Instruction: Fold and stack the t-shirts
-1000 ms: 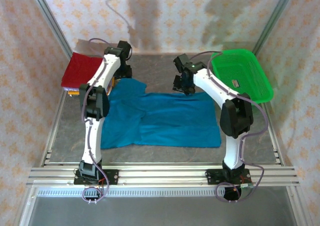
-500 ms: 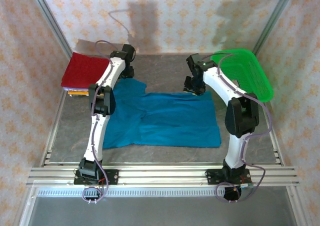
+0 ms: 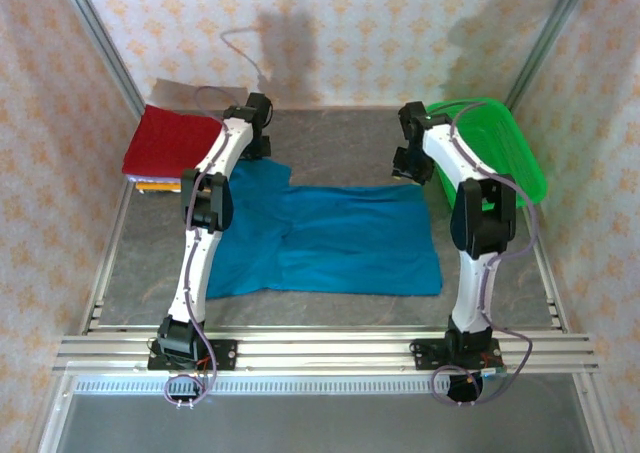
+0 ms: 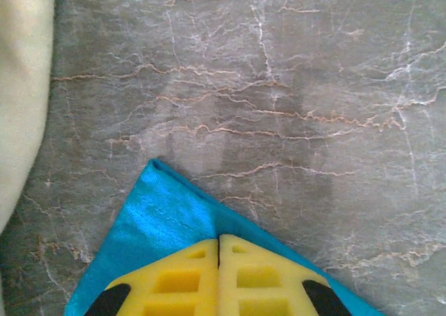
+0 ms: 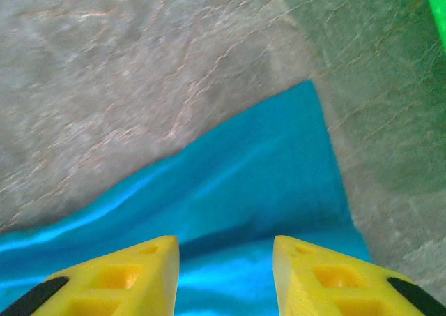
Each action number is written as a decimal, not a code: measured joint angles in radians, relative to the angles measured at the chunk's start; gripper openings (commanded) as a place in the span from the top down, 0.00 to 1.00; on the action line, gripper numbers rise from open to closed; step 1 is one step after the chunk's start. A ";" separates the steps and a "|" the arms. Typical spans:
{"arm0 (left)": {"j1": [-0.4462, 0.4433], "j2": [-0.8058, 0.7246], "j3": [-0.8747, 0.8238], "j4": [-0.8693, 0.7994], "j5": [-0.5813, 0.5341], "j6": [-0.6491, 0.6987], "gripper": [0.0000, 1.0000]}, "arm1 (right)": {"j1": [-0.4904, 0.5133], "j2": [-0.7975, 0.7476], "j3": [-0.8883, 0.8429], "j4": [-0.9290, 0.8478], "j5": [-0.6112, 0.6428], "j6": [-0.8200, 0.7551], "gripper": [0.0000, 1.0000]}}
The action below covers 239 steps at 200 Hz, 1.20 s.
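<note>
The left tool (image 4: 219, 281) is holding its two yellow fingers pressed flat against each other, right over the pointed far-left corner of the plain teal-blue short-sleeved cloth t-shirt (image 4: 160, 218). Whether any cloth is caught between them I cannot tell. The right tool (image 5: 224, 274) is holding its yellow fingers spread apart and is hanging above the far-right corner of the same shirt, with teal cloth showing through the gap. In the top view the two tools are standing at the shirt's two far corners, and the teal-blue t-shirt (image 3: 330, 238) is lying spread out in the middle of the grey marbled tabletop (image 3: 330, 133). Off the shirt's far-left corner, a folded dark red cloth t-shirt (image 3: 165, 141) is resting on an orange-yellow cloth edge (image 3: 153, 185) that is peeking out beneath it. Off the shirt's far-right corner, a green plastic mesh basket (image 3: 515, 138) is sitting on the tabletop, with the right arm crossing in front of it.
</note>
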 measured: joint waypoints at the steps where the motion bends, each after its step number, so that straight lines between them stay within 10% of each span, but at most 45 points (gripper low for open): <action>1: 0.000 0.000 0.000 0.000 0.000 0.000 1.00 | 0.000 0.002 0.001 0.000 0.001 -0.001 0.60; 144: -0.001 -0.243 -0.097 0.000 0.046 0.008 1.00 | -0.019 0.193 0.079 0.042 0.138 -0.096 0.72; 184: -0.001 -0.236 -0.114 -0.016 0.062 0.019 0.65 | -0.019 0.201 0.065 0.062 0.137 -0.103 0.88; 239: -0.001 -0.126 -0.092 -0.020 0.068 0.026 0.58 | -0.019 0.198 0.057 0.072 0.134 -0.105 0.94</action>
